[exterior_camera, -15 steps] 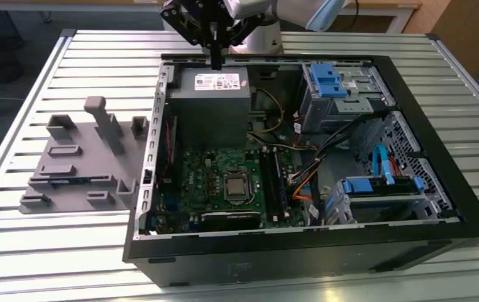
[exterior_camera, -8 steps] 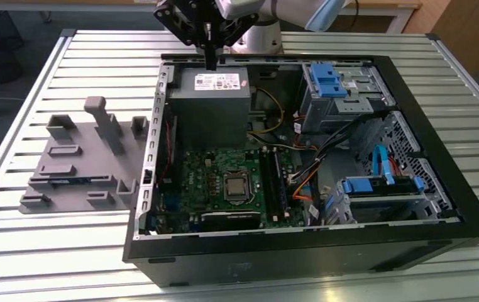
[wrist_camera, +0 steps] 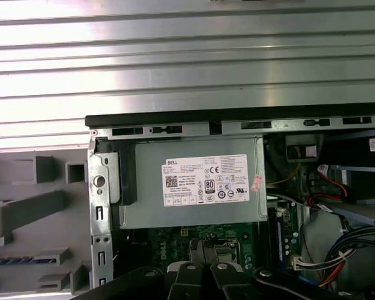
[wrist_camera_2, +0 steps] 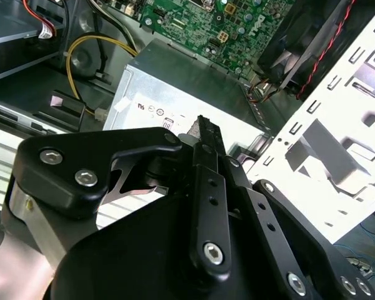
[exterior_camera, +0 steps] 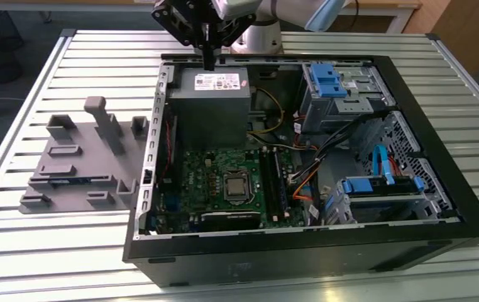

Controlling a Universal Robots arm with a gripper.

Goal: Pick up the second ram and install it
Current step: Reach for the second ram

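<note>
Claw (exterior_camera: pixel 209 61) was up high over the back edge of the PC case (exterior_camera: pixel 440 207), pointing down, touching nothing. Jaws looked pressed together in both wrist views (wrist_camera_2: pixel 203 130) (wrist_camera: pixel 203 251), no gap visible, nothing gripped.

Straight below the claw: the grey power supply (exterior_camera: pixel 209 107) with a white label on top, which also shows in the first wrist view (wrist_camera: pixel 194 187). Past the power supply, further from the claw: the motherboard (exterior_camera: pixel 214 182), flat in the case floor, with its processor socket (exterior_camera: pixel 235 187) about mid-board. A narrow green strip (wrist_camera: pixel 279 232) stood on edge by the board's slot area. Couldn't confirm what it was.

Second ram (exterior_camera: pixel 63 181) was not in the claw. It lay as a blue-green strip low in the grey fixture (exterior_camera: pixel 97 157), outside the case, well apart from the claw and off towards the exterior view's left. In the first wrist view it showed as a thin blue strip (wrist_camera: pixel 15 259) set in the fixture (wrist_camera: pixel 25 212), separated from the claw by the case wall.

Fixture and case both sat on the ribbed metal table (exterior_camera: pixel 55 251), fixture just beside the case's side wall. Blue drive-bay latch (exterior_camera: pixel 322 78) sat on the other side of the claw from the fixture, inside the case. Yellow cable (wrist_camera_2: pixel 81 44) ran next to the power supply, below the claw.
</note>
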